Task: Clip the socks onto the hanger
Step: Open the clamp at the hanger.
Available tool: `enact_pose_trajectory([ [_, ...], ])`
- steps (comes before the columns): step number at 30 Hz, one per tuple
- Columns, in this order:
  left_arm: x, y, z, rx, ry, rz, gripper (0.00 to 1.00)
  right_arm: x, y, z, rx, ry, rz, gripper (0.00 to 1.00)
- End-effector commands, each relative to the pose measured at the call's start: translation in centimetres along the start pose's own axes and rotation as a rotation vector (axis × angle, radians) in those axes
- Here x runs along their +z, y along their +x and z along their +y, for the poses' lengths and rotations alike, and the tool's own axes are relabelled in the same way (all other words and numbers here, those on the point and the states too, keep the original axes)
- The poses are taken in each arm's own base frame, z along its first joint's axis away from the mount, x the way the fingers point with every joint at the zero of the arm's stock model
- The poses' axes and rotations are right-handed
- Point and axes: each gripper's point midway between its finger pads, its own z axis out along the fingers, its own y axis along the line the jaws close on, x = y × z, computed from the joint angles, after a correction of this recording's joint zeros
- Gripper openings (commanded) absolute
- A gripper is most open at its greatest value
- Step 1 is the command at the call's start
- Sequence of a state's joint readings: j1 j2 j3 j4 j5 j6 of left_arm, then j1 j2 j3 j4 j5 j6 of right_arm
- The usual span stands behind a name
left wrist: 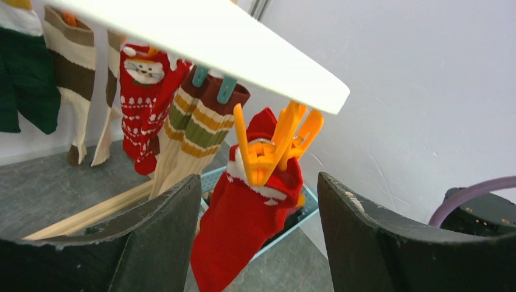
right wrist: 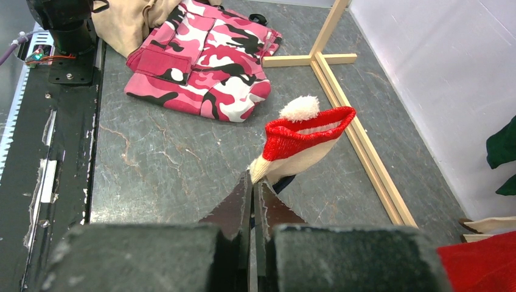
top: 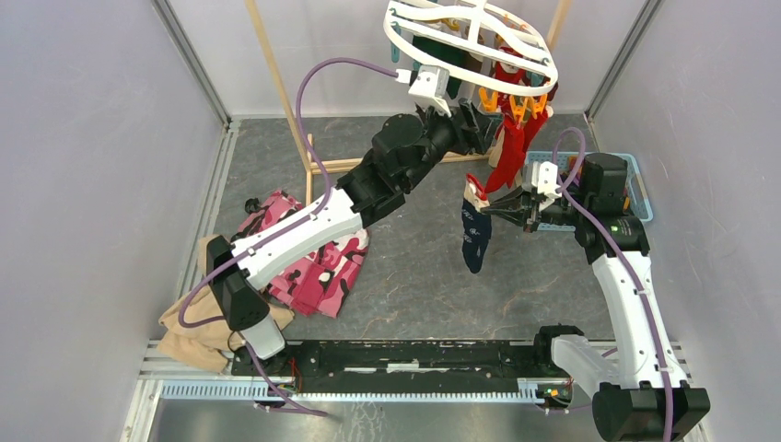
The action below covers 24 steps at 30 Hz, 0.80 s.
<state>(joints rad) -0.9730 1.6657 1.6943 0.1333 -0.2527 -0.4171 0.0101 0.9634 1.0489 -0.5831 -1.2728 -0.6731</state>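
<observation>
The hanger [top: 402, 44] hangs at the upper centre of the overhead view, with socks [left wrist: 141, 97] clipped beneath it. The left claw [left wrist: 258, 177] stands open just under its rim, its fingers flanking a clipped red sock [left wrist: 243, 225]. The right claw [top: 497, 210], at centre right, is closed on a navy sock [top: 475, 241] near its red cuff.

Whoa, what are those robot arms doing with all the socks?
They are filling the white hanger. Several socks already hang from its clips. The left gripper is open, facing an orange clip that holds a red sock. The right gripper is shut on another sock with a red cuff, holding it in the air.
</observation>
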Motion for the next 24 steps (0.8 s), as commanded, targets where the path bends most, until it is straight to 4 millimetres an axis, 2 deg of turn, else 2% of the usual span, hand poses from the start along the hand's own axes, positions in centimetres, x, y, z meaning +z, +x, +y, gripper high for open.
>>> enact_pose_trajectory([
  [1,1.0,-3.8,-1.1,0.028,0.008,-0.124,0.75,-0.1,-0.2,-0.3,-0.014,0.018,0.001,0.0],
  [15,3.0,-4.4,-1.1,0.039,-0.025,-0.149,0.69,-0.1,-0.3,-0.3,-0.016,0.015,0.003,0.0],
  [24,3.7,-4.3,-1.0,0.046,-0.035,-0.148,0.54,-0.2,-0.3,-0.4,-0.018,0.017,0.005,0.0],
])
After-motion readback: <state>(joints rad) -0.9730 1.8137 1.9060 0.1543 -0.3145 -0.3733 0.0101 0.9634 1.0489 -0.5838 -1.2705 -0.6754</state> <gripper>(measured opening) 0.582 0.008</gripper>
